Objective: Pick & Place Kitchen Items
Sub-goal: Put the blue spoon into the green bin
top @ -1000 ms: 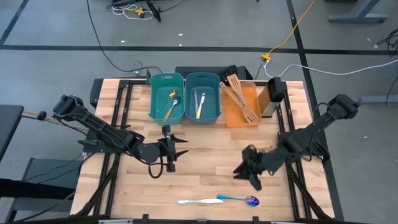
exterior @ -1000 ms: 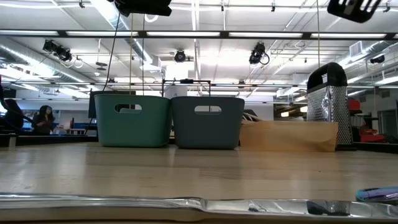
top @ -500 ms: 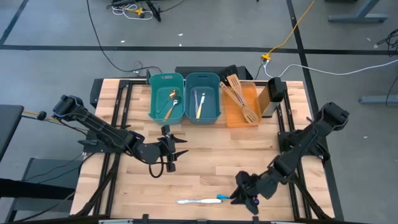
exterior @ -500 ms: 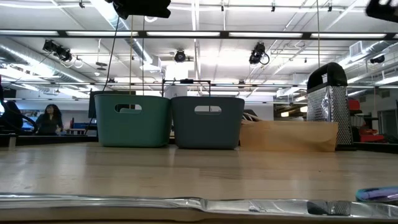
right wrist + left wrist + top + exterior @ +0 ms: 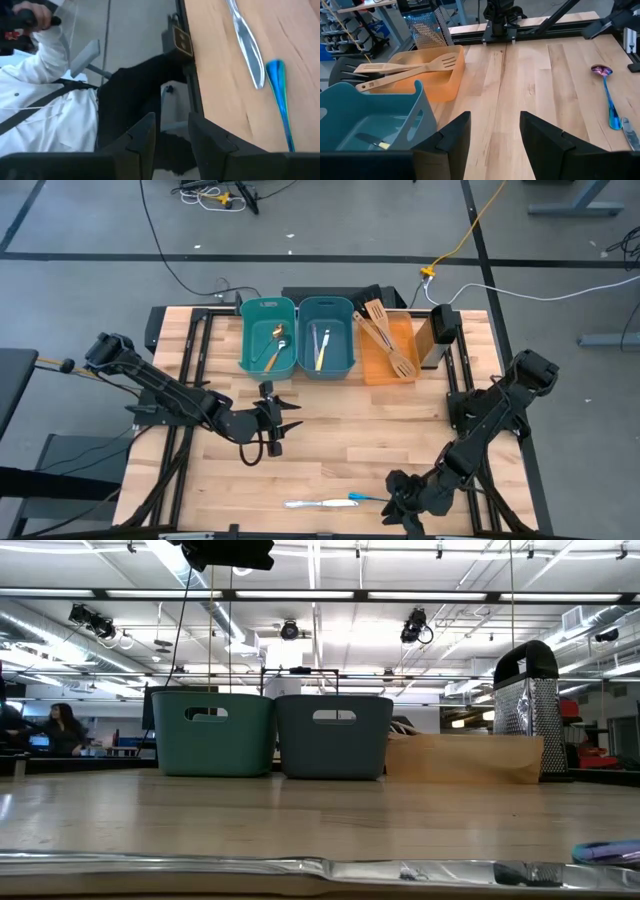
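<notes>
A blue-handled purple spoon (image 5: 366, 497) and a silver knife (image 5: 314, 503) lie flat on the table near its near edge; both also show in the right wrist view, the spoon (image 5: 280, 102) and the knife (image 5: 246, 43). My right gripper (image 5: 400, 500) is open and well above the spoon's bowl end, which the arm hides; its fingers (image 5: 143, 136) touch nothing that I can see. My left gripper (image 5: 284, 416) is open and empty above the table's middle, in front of the bins. A gold spoon (image 5: 273, 346) lies in the left teal bin, cream-handled cutlery (image 5: 321, 346) in the right one.
Two teal bins (image 5: 268, 335) (image 5: 327, 335) and an orange tray (image 5: 386, 350) holding two wooden spatulas (image 5: 405, 70) stand at the far edge, with a metal grater (image 5: 527, 700) to their right. A person in white (image 5: 45, 100) is beyond the near edge.
My right gripper has gone toward the table's near edge and down, from the table's right middle to well above the purple spoon's bowl end. It has left the top of the low view. The spoon and knife have not moved.
</notes>
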### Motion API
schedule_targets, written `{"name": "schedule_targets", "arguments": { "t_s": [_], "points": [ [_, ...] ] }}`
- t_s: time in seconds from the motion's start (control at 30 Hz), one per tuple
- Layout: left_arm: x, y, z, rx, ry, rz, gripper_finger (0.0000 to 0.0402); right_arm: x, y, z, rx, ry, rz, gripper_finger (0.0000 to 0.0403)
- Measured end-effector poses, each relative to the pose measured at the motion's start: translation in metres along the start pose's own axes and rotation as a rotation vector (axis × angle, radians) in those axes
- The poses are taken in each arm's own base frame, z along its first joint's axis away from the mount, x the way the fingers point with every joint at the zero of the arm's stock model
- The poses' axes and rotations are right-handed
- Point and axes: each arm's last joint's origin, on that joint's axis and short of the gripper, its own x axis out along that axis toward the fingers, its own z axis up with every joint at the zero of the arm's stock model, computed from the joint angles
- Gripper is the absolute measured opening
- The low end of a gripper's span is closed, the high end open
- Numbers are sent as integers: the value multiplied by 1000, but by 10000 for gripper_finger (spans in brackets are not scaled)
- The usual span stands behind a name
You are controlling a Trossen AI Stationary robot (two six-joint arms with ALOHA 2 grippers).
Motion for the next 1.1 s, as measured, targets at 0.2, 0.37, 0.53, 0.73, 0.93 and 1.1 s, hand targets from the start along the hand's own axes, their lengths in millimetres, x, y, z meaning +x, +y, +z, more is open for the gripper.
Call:
{"name": "schedule_targets", "arguments": {
  "t_s": [0.2,0.37,0.53,0.73,0.93,1.1],
  "points": [
    [0,0,0,0,0,0,177,-1,-10,-5,41,58,-96,127],
    [0,0,0,0,0,0,177,-1,-13,-6,50,64,-131,127],
    [0,0,0,0,0,0,177,-1,-13,-7,54,75,-132,113],
    [0,0,0,-19,1,0,177,9,11,2,3,72,-63,96],
    [0,0,0,-18,2,0,177,33,29,7,-48,193,-163,94],
    [0,0,-1,-20,5,1,177,45,39,9,-70,267,-286,94]
  ]
}}
